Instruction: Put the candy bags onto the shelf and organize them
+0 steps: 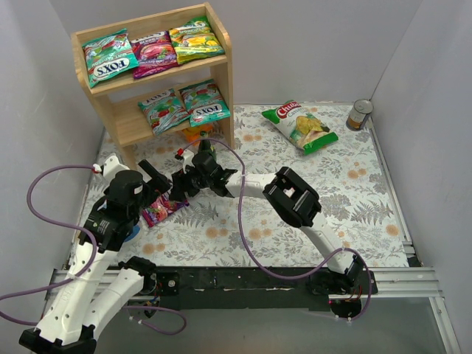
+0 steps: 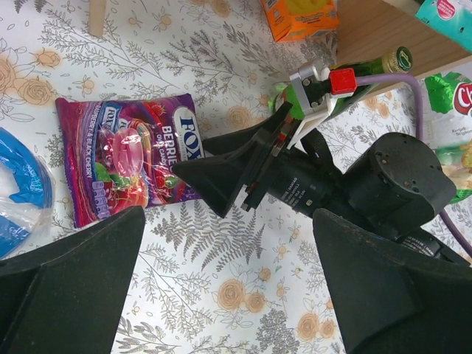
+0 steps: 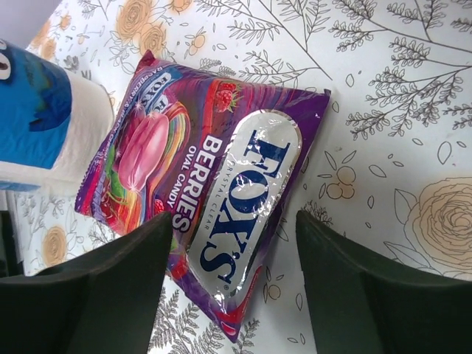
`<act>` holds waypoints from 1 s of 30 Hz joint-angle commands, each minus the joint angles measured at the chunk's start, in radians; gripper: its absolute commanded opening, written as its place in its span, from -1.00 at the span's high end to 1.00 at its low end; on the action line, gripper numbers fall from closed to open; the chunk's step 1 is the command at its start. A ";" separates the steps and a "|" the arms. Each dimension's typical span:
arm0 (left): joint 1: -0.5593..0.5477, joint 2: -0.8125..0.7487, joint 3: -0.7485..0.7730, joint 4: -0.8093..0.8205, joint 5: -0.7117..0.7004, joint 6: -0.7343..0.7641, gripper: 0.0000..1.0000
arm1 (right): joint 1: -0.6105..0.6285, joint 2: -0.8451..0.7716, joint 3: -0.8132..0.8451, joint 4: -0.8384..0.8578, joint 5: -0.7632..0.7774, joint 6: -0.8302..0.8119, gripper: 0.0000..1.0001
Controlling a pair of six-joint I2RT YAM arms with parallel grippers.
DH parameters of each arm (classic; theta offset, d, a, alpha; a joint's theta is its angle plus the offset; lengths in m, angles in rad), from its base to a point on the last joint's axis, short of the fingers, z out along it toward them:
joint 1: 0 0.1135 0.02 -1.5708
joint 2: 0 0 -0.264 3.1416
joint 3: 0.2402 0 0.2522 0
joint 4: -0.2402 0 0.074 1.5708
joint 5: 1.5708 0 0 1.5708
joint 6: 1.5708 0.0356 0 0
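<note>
Wood comes first: the shelf [image 1: 227,96] stands at the far left of the bench [image 1: 346,192] and already carries five candy bags, three along the top tier and two on the lower one. The sixth, a purple berries bag [image 3: 206,199], lies flat on the bench just in front of the shelf, label up. I judge the step in hand to be the pickup of this last bag.

My right pincer [image 3: 232,236] is down low at the purple bag's right end with its jaws apart, and the bag's near end shows between the two fingers. I cannot tell whether they touch the foil yet. My left pincer [image 2: 228,217] hangs close by, jaws wide apart and holding nothing.

As I read it, the next move calls for closing the right pincer on the bag. It should close on a fold of the pouch rather than skate over the slick foil. Then I lift it and carry it to the lower tier, which holds one bag fewer than the top. The left pincer sits very near, so I would need to mind it on the way up.

Counted from largest to smallest:
- One shelf with two tiers.
- One white-and-green chip bag [image 1: 300,125], lying well to the right.
- Six candy bags in all, five shelved and one on the bench.
- One can [image 1: 360,115] in the far right corner.
</note>
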 commanded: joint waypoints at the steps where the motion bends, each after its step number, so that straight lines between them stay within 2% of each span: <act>1: 0.002 0.002 0.051 -0.015 -0.027 0.014 -0.96 | -0.004 0.046 0.025 -0.021 -0.104 0.069 -0.25; 3: 0.002 0.006 0.062 -0.018 -0.023 0.016 -0.96 | -0.007 0.053 0.022 -0.018 -0.120 0.093 -0.06; 4: 0.002 0.008 0.065 -0.018 -0.019 0.017 -0.96 | -0.009 0.053 0.023 -0.027 -0.117 0.104 0.11; 9: 0.002 0.003 0.096 -0.016 -0.004 0.034 -0.96 | -0.015 0.050 0.026 -0.028 -0.138 0.124 0.41; 10: 0.002 0.002 0.099 -0.013 0.010 0.048 -0.96 | -0.018 0.045 0.026 -0.025 -0.150 0.127 0.58; 12: 0.002 0.000 0.107 -0.013 0.016 0.059 -0.96 | -0.023 0.039 0.022 0.001 -0.178 0.142 0.79; 13: 0.002 0.000 0.113 -0.015 0.018 0.063 -0.96 | -0.030 0.039 0.020 0.010 -0.211 0.155 0.97; 20: 0.002 -0.004 0.151 -0.024 0.012 0.079 -0.96 | -0.062 -0.044 -0.092 0.241 -0.342 0.342 0.97; 24: 0.002 -0.004 0.172 -0.028 0.001 0.083 -0.96 | -0.075 -0.168 -0.173 0.340 -0.321 0.379 0.97; 30: 0.002 -0.004 0.197 -0.038 -0.010 0.086 -0.96 | -0.093 -0.323 -0.245 0.374 -0.236 0.368 0.97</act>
